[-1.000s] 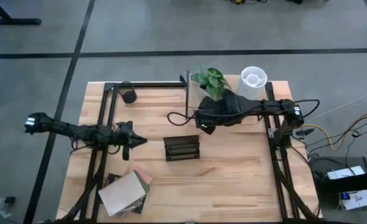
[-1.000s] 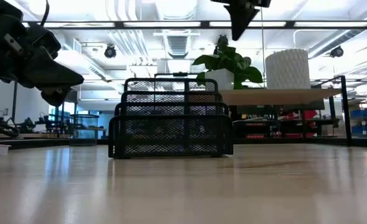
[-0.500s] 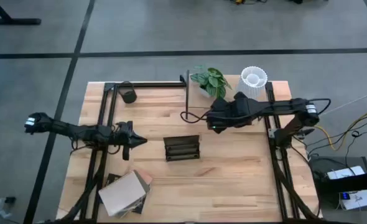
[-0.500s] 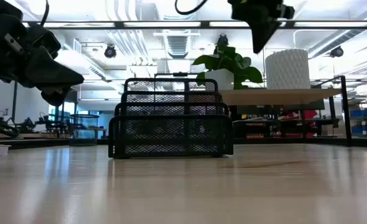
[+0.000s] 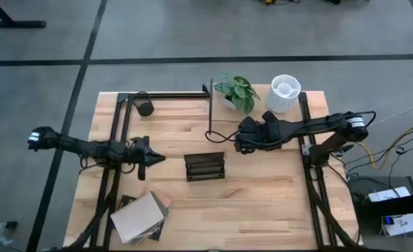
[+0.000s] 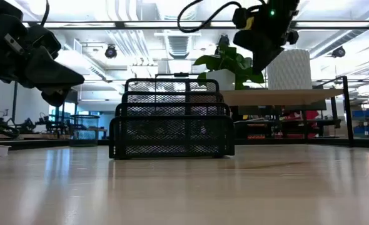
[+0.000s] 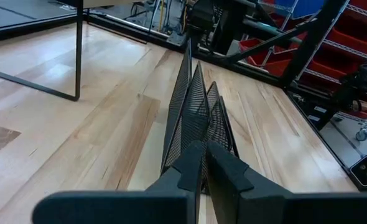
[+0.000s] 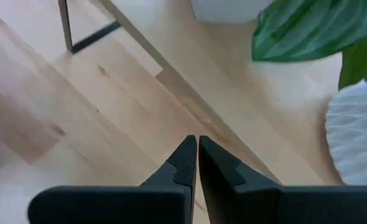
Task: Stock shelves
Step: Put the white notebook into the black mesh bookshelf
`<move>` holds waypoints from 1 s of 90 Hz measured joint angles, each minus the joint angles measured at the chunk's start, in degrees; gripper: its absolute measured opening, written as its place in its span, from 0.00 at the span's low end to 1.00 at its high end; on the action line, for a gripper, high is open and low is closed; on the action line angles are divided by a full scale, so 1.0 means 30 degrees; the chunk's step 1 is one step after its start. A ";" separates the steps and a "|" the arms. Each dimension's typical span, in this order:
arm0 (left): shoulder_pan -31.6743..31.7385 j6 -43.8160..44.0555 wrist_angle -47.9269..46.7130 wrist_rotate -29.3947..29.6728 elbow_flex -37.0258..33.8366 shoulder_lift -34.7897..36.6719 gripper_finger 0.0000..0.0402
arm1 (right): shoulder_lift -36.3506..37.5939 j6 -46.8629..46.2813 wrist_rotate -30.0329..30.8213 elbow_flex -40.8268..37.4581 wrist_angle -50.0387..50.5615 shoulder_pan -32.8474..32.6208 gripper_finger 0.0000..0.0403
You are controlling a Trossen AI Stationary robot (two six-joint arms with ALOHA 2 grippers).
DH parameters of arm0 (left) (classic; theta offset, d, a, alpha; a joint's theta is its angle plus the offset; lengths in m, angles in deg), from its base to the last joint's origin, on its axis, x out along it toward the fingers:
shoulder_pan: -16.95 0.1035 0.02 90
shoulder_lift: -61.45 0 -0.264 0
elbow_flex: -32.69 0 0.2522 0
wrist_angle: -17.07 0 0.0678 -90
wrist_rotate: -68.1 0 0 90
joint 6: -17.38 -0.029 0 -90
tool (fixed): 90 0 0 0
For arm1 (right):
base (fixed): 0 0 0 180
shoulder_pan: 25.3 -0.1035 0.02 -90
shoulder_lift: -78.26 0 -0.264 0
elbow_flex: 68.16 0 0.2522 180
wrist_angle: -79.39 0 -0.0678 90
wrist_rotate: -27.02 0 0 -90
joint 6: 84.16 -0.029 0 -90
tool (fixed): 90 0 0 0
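Note:
The shelves stand at the table's far right: a thin black frame (image 5: 211, 112) carrying a pale board (image 6: 284, 95). A potted green plant (image 5: 236, 91) and a white ribbed vase (image 5: 285, 94) rest on the board. My right gripper (image 5: 239, 144) hovers shut just in front of the shelves, above the tabletop, holding nothing; its wrist view shows the board's edge (image 8: 190, 93), a leaf and the vase (image 8: 357, 137). My left gripper (image 5: 150, 158) waits shut at the table's left, pointing at the black mesh rack (image 5: 204, 166).
The mesh rack (image 6: 172, 119) stands at mid-table between the two grippers. A dark cup (image 5: 145, 107) sits at the far left beside a long black frame (image 5: 164, 94). A stack of books (image 5: 142, 217) lies at the near left corner.
My right gripper has drawn back from over the shelves toward the table's right and near edges and has come lower, staying shut. The plant, which the arm partly covered, now shows in full. My left arm has kept still.

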 joint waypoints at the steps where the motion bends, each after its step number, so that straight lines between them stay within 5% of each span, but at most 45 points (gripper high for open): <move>1: -0.0001 0.0003 0.0000 -0.0001 -0.0003 0.0000 0.02 | -0.0005 0.0000 0.0080 -0.0061 -0.0080 -0.0052 0.00; 51: -0.0006 0.0002 0.0000 -0.0007 -0.0004 0.0000 0.02 | -0.0035 0.0831 -0.0216 -0.2108 -0.2706 -0.3925 0.00; 90: -0.0003 -0.0003 -0.0007 -0.0005 0.0001 0.0000 0.02 | -0.0040 0.2645 -0.0959 -0.4106 -0.7966 -0.6557 0.00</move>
